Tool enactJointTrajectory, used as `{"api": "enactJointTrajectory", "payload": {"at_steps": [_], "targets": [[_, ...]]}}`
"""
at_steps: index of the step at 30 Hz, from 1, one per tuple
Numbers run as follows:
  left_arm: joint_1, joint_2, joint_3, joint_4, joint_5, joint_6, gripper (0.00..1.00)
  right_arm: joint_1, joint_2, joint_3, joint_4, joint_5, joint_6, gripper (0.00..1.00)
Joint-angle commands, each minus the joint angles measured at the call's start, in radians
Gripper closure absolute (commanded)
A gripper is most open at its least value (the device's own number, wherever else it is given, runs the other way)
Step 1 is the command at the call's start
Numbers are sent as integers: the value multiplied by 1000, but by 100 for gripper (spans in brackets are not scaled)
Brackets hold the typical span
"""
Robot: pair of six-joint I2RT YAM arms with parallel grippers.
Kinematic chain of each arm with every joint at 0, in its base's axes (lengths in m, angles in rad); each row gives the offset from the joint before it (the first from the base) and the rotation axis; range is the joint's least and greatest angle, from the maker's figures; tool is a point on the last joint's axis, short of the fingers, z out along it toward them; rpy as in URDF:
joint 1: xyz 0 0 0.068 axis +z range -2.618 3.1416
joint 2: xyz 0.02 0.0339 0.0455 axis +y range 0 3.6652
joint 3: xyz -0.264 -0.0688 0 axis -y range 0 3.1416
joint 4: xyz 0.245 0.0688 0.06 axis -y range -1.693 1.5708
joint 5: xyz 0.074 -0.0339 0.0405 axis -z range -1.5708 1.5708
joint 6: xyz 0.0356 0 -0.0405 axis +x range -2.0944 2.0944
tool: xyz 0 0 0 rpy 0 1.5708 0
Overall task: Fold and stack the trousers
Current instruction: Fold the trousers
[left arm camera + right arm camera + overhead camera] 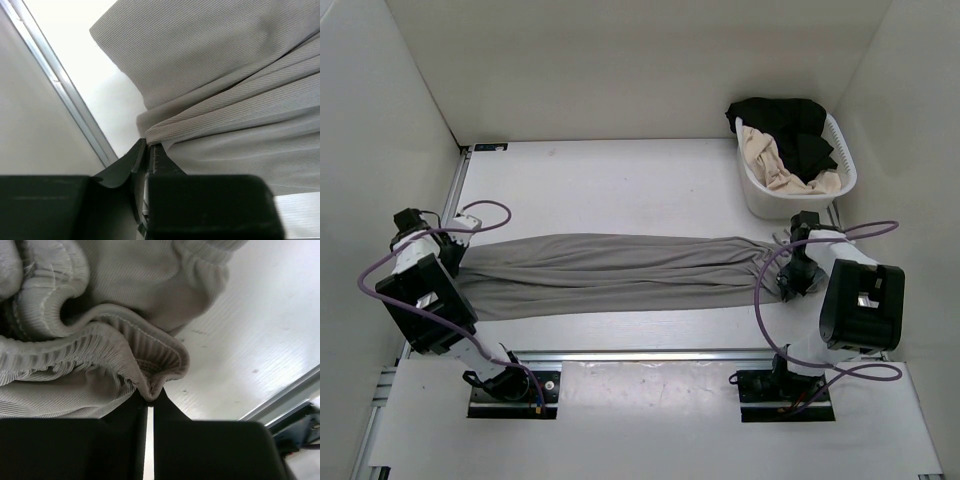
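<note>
The trousers (610,272) lie stretched left to right across the middle of the table (620,180), legs side by side. Left gripper (148,148): jaws closed on the fabric of the leg end, near the table's left edge. Right gripper (150,399): jaws pinched on the gathered waistband at the right end. A white basket (752,200), far right, holds a black garment (795,125) and a beige garment (772,165).

The right gripper (150,399) has its 2 dark fingers (172,415) nearly together, pinching a fold of the ribbed waistband (125,347) of the trousers (75,270), which lie bunched above. To the right is the white table (240,340), with a metal rail (287,392) at its edge.
</note>
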Motion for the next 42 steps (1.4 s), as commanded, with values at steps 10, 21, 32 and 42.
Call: {"api": "enactJointTrajectory", "payload": {"at_steps": [10, 21, 32, 42], "targets": [[5, -61, 105, 7, -60, -17, 85, -150, -139, 187, -129, 103, -56, 100], [5, -193, 22, -2, -98, 75, 85, -319, -162, 188, -142, 32, -115, 100], [5, -224, -240, -50, -141, 207, 68, -328, -73, 92, -74, 6, -126, 100], [100, -173, -74, -166, -45, 203, 37, -328, -104, 123, -88, 66, -175, 56]]}}
